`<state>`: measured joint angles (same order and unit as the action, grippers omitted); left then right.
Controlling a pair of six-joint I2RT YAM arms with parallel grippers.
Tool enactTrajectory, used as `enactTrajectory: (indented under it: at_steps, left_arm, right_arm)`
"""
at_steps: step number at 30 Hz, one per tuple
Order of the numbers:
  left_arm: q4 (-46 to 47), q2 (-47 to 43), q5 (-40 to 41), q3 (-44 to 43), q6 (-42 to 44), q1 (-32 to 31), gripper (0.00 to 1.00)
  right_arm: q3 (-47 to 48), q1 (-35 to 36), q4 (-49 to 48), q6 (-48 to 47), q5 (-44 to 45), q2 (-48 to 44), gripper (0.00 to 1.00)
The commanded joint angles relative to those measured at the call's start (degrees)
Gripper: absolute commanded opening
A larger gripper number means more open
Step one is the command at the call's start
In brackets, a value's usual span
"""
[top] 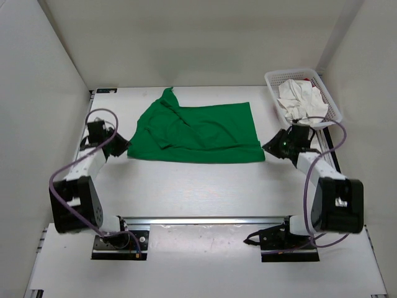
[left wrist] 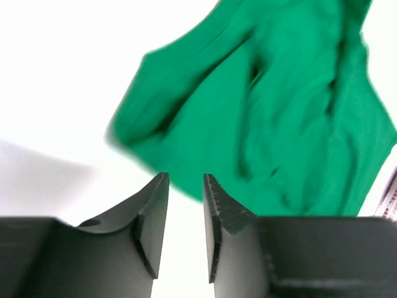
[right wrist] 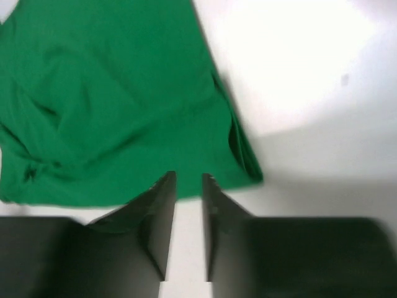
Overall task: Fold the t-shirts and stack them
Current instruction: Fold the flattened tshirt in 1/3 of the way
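The bright green t-shirt (top: 198, 131) lies spread on the white table, partly folded, with one sleeve sticking out at the back. It shows in the left wrist view (left wrist: 273, 118) and the right wrist view (right wrist: 111, 105). The white t-shirt (top: 299, 99) is crumpled in the basket, and a sliver of red cloth (top: 308, 79) shows behind it. My left gripper (top: 121, 148) is at the shirt's near left corner; in its wrist view the left gripper (left wrist: 186, 180) is open with nothing between the jaws. My right gripper (top: 270, 149) is at the near right corner; in its wrist view the right gripper (right wrist: 188, 179) is nearly closed and empty.
A white plastic mesh basket (top: 335, 108) stands at the back right. White walls close in the table at the left, back and right. A metal rail (top: 205, 220) runs along the near edge between the arm bases.
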<state>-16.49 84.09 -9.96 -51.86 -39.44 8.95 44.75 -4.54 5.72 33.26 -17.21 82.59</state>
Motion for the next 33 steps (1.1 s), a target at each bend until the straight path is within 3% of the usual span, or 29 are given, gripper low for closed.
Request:
enactTrajectory:
  at_steps: [1, 3, 7, 11, 18, 20, 22, 26, 30, 33]
  left_arm:
    - [4.0, -5.51, -3.49, 11.22, -0.9, 3.34, 0.41]
    - [4.62, -5.52, -4.1, 14.06, -0.38, 4.75, 0.47]
    - [5.41, -1.58, -3.84, 13.36, -0.02, 4.24, 0.57]
    - [6.21, 2.47, -2.26, 10.82, -1.69, 3.18, 0.6]
    - [11.03, 7.92, -1.91, 9.93, -4.5, 2.39, 0.48]
    - [11.66, 9.07, -1.56, 8.88, -5.29, 1.69, 0.4]
    - [13.05, 10.03, -1.91, 8.0, -5.39, 1.42, 0.26]
    - [12.01, 10.83, -0.5, 6.94, -5.73, 0.98, 0.0]
    - [10.87, 5.92, 0.37, 11.59, -5.12, 1.59, 0.0]
    - [7.1, -2.59, -0.06, 19.31, -3.89, 2.91, 0.0]
  right_arm:
    - [-8.88, 1.11, -5.19, 2.42, 0.52, -6.46, 0.11]
    - [-12.74, 0.67, -7.28, 1.9, 0.25, -8.23, 0.05]
    - [-13.91, -1.53, -8.52, 0.76, -1.42, -7.35, 0.31]
    - [-11.8, -1.35, -9.31, 0.49, -1.77, -2.18, 0.37]
    - [-7.32, -0.83, -10.64, 2.25, -0.36, 5.56, 0.35]
    - [-5.56, -0.56, -10.29, 2.42, -0.02, 6.79, 0.12]
    - [-4.68, -0.56, -9.59, 2.34, 0.07, 7.5, 0.02]
    - [-7.04, -0.91, -10.11, 2.78, -0.1, 5.31, 0.0]
    - [-11.95, -1.52, -8.97, 2.52, 0.6, 1.53, 0.0]
    - [-17.13, -2.4, -8.71, 3.21, 0.25, -4.08, 0.0]
